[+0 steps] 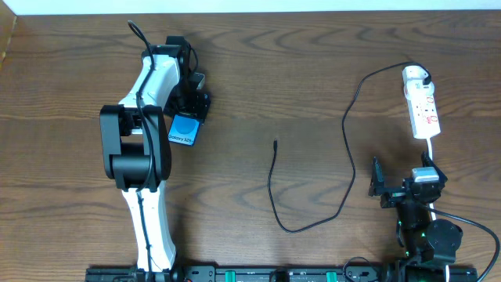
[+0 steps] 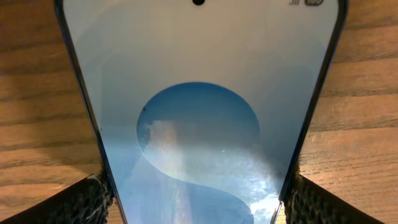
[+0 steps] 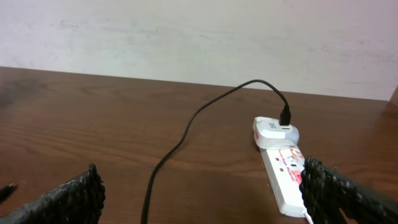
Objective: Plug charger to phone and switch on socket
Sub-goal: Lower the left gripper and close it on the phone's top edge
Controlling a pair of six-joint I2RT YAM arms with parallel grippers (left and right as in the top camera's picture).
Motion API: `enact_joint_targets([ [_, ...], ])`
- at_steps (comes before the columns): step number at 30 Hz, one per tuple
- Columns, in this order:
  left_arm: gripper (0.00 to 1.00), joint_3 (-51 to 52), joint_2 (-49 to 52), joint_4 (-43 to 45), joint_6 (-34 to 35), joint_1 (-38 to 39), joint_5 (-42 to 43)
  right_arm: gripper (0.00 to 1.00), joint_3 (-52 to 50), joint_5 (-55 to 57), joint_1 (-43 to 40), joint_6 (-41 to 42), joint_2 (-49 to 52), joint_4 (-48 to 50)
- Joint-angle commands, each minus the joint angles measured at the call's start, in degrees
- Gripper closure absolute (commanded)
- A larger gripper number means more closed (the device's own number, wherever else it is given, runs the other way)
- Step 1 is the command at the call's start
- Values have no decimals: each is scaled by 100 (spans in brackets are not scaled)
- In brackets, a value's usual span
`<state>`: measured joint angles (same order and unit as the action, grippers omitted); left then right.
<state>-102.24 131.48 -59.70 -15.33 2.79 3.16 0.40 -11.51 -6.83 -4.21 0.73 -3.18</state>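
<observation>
The phone (image 1: 182, 130), blue screen up, lies on the wooden table at the left and fills the left wrist view (image 2: 199, 124). My left gripper (image 1: 188, 116) (image 2: 199, 202) straddles its middle, with both pads (image 2: 87, 202) against the phone's long edges. The charger is a thin black cable (image 1: 345, 133) (image 3: 180, 140). Its free plug tip (image 1: 275, 143) lies mid-table, apart from the phone. The white socket strip (image 1: 423, 106) (image 3: 285, 180) lies at the far right. My right gripper (image 1: 403, 176) (image 3: 199, 199) stands open just short of it, holding nothing.
A white adapter (image 1: 415, 76) (image 3: 273, 132) sits in the socket's far end with the black cable coming out of it. The cable loops toward the table's front edge (image 1: 301, 229). The socket's white cord (image 1: 432, 149) runs past my right gripper. A pale wall stands behind the table.
</observation>
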Motion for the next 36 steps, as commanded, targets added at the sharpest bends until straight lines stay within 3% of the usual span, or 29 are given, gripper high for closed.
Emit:
enact_joint_targets([
  [1,13,94,142,-151,-90,2,177,1,-7,44,50,-57,-35,-26],
  [23,13,94,142,-151,-437,2,179,1,-9,44,50,-57,-35,-26],
  [26,19,94,142,-151,-437,2,177,1,-9,46,50,-57,-35,-26],
  [36,22,94,142,-151,-435,2,179,1,-9,44,50,-57,-35,-26],
])
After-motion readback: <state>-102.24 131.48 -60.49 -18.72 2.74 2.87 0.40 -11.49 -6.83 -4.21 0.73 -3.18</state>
